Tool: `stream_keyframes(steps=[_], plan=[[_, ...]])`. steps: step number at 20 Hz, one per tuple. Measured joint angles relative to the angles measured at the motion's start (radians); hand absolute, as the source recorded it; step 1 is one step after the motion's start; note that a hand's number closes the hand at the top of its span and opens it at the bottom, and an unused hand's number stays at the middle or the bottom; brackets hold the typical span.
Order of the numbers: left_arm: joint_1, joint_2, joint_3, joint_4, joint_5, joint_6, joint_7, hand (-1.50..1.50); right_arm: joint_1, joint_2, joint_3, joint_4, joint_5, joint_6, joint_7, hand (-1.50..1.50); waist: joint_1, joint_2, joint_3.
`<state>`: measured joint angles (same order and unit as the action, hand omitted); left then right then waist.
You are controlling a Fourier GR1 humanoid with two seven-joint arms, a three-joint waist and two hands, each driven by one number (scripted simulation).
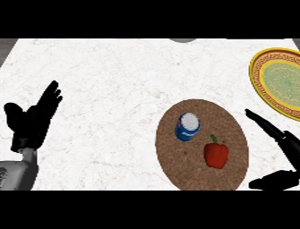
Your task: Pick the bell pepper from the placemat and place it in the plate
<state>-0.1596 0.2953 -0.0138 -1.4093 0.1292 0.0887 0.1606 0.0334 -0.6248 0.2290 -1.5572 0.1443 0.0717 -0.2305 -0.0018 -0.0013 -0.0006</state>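
A red bell pepper [216, 154] with a green stem lies on the round brown placemat [202, 174], toward its right side. The yellow plate [261, 85] with a green patterned centre sits at the counter's far right, beyond the mat. My right hand [291, 150] is open just right of the placemat, fingers straight and pointing up-left, thumb spread low; it touches nothing. My left hand [33, 117] rests open at the left side, fingers up, far from the pepper.
A blue and white can [187, 126] stands on the placemat, up-left of the pepper. The white marble counter [113, 89] stretches between my left hand and the mat. Its left edge borders a grey floor.
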Motion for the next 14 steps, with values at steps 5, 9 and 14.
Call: stream_keyframes(steps=[5, 9, 14], plan=[[-0.018, -0.007, 0.011, 0.004, -0.005, -0.008, 0.01, 0.0, -0.022, 0.001, 0.053, -0.041, 0.11, 0.028, 0.132, -1.5, 0.002, 0.001, 0.0], [-0.021, -0.008, 0.02, 0.015, -0.011, -0.023, 0.001, 0.0, -0.028, 0.011, 0.087, -0.081, 0.2, 0.046, 0.233, -1.5, 0.001, 0.0, 0.0], [0.005, -0.018, 0.022, -0.024, -0.024, -0.031, 0.01, 0.0, -0.072, 0.048, 0.118, -0.057, 0.286, 0.107, 0.315, -1.5, 0.004, 0.001, 0.0]])
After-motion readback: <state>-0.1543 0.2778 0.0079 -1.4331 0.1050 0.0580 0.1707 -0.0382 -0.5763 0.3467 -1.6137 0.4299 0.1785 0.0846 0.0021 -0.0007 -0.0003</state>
